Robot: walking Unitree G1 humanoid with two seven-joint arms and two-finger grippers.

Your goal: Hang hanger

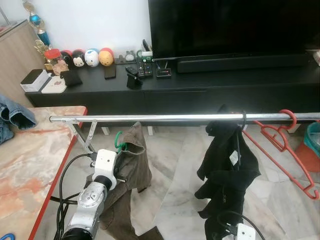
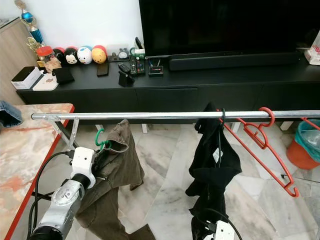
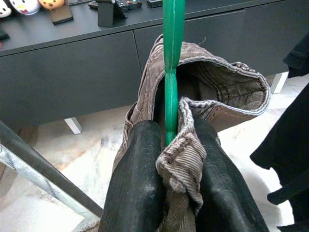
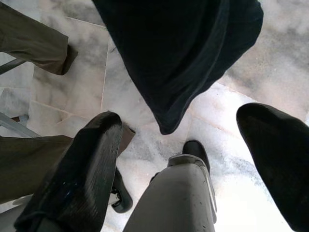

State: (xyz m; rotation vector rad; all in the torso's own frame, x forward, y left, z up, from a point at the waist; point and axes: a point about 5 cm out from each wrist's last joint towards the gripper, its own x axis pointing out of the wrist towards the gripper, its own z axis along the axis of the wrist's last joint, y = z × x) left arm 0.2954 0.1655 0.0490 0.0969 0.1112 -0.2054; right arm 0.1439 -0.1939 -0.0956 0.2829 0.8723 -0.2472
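- The green hanger [image 1: 119, 140] carries brown trousers [image 1: 134, 170] and sits just below the rail [image 1: 165, 118], its hook not yet over the bar.
- The left gripper [image 3: 166, 159] is clamped on the hanger's stem, with a fold of the trousers' waistband pinched between its fingers [image 3: 135, 179] as well.
- To do this step well, I judge the hook should be raised above the rail, carried across it, then lowered until the bar takes the weight; only then should the fingers part.
- The hook's open side needs to face the rail as it comes over; the wrist view shows the stem upright, which helps.
- The pinched cloth may drag on release, so opening slowly seems wise.
- The free stretch of rail between the frame brace [image 1: 82, 134] and the black garment [image 1: 227, 170] looks like the safest landing spot.
- A red hanger [image 1: 282, 145] hangs farther along, well apart.
- The right gripper [image 4: 188, 159] hangs low over the marble floor [image 4: 260, 72], fingers spread and empty.
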